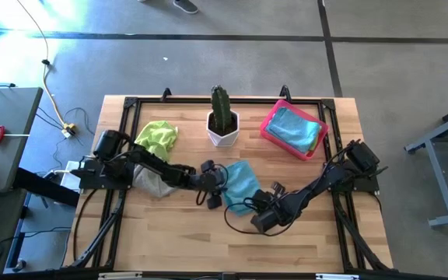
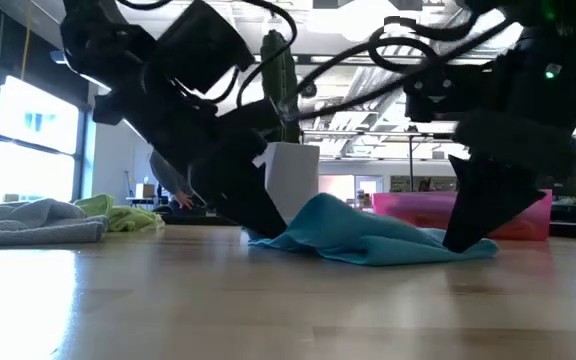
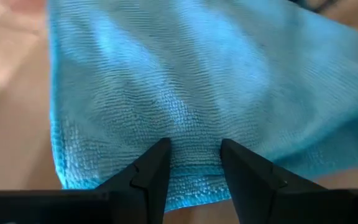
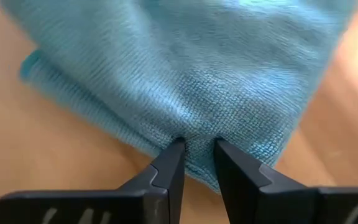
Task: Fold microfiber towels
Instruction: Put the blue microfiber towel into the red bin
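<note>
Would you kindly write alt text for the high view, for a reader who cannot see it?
Both claws, left claw and right claw, meet at a light blue towel mid-table. A lime green towel and grey towel lie left; a potted cactus and a pink tray holding another blue towel sit behind.
</note>
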Robot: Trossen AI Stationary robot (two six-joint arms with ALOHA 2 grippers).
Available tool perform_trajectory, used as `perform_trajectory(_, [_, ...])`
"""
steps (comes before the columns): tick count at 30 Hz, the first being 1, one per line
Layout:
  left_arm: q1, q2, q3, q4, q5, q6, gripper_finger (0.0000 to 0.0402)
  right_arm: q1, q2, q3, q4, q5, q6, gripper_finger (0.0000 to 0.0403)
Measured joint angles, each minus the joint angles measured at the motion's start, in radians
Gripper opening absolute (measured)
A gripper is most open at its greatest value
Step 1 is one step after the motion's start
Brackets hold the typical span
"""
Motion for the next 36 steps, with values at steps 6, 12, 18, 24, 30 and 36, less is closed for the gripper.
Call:
perform_trajectory(6, [-0.106, 0.003, -0.002, 0.045, 0.023, -0.213, 0.0135, -0.022, 0.003, -0.003, -0.135, 0.083, -0.104, 0.0083])
perform_trajectory(12, [-0.214, 0.011, -0.008, 0.159, -0.080, -0.365, 0.0135, -0.073, 0.006, -0.006, -0.181, 0.152, -0.257, 0.0083])
perform_trajectory(18, [-0.249, 0.011, 0.039, 0.176, -0.316, -0.295, 0.0135, -0.115, -0.032, -0.006, -0.261, 0.147, -0.298, 0.0083])
perform_trajectory(24, [-0.224, 0.009, 0.097, 0.180, -0.336, -0.056, 0.0135, -0.098, -0.154, -0.005, -0.304, 0.093, -0.261, 0.0083])
perform_trajectory(30, [-0.146, 0.008, 0.147, -0.011, -0.231, 0.022, 0.0135, -0.028, -0.214, -0.025, -0.207, 0.087, -0.181, 0.0083])
perform_trajectory(36, [-0.033, 0.008, 0.168, -0.218, -0.011, 0.030, 0.0135, 0.041, -0.215, -0.098, -0.095, 0.068, 0.013, 0.0083])
